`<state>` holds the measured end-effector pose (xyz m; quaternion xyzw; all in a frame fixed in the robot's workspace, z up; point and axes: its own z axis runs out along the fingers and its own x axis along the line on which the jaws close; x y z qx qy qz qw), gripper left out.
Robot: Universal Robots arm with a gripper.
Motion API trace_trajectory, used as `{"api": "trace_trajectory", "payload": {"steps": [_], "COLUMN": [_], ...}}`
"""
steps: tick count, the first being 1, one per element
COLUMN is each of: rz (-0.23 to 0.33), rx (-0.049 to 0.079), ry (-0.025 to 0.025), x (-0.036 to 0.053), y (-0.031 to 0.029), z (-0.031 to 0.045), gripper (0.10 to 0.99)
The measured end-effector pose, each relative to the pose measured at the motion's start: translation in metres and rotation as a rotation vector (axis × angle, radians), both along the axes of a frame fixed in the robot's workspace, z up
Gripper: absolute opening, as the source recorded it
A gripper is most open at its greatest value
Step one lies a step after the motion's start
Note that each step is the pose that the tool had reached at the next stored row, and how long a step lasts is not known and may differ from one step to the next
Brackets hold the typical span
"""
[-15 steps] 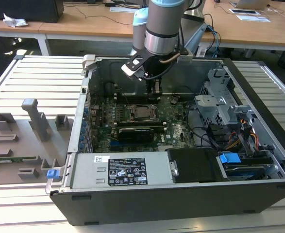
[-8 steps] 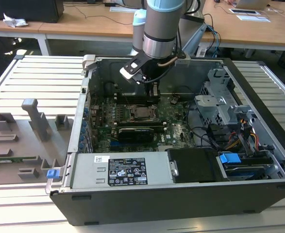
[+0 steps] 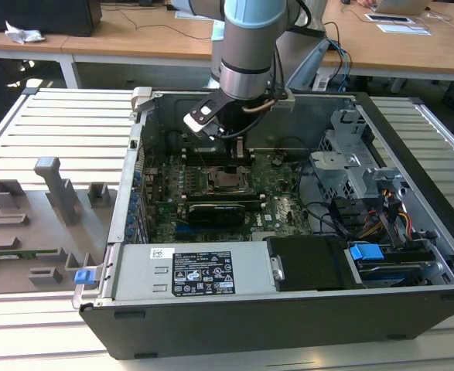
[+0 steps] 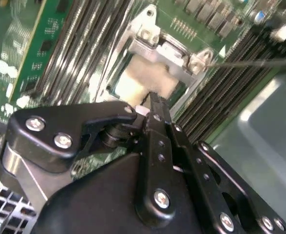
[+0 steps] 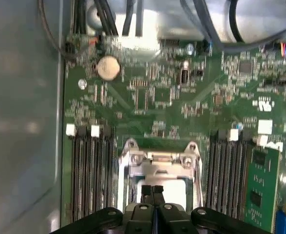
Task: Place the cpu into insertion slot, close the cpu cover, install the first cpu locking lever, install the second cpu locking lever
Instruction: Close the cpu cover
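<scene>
A pale slatted table [image 3: 64, 116] is used as the base here, and an open computer case [image 3: 288, 325] is set right on it, towards the exterior view's right. A grey fixture board [image 3: 87, 232] with blocky holders is laid just beside the case, on the exterior view's left.

Your exterior view stands outside the open computer case [image 3: 288, 321], looking down at a slant over its near wall; the arm [image 3: 250, 39] enters at twelve o'clock. Both wrist views ride close above the motherboard [image 5: 172, 97], facing down past the gripper [image 5: 151, 189], and share the cpu cover [image 5: 157, 163] and flanking memory slots [image 5: 89, 170].
</scene>
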<state>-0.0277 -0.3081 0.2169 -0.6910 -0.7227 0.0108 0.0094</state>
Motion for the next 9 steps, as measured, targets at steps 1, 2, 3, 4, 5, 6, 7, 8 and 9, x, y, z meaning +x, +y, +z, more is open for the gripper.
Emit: {"api": "trace_trajectory", "payload": {"steps": [1,2,3,4,5,6,7,8,9], "rz": [0.000,0.000,0.000,0.000,0.000,0.000,0.000,0.000,0.000], "rx": [0.000,0.000,0.000,0.000,0.000,0.000,0.000,0.000,0.000], "ry": [-0.0004,-0.0008,-0.0013,-0.0016,-0.0020,-0.0024,-0.0024,-0.0023,-0.0024], "x": [-0.0054,-0.0103,-0.0147,-0.0186,-0.0245,-0.0295,-0.0317,-0.0327,-0.0342], "y": [0.0000,0.0000,0.0000,0.0000,0.0000,0.0001,0.0001,0.0000,0.0000], "z": [0.0000,-0.0001,-0.0001,-0.0001,-0.0003,-0.0013,-0.0027,-0.0037,-0.0051], "gripper": [0.106,0.106,0.106,0.106,0.106,0.106,0.106,0.106,0.106]}}
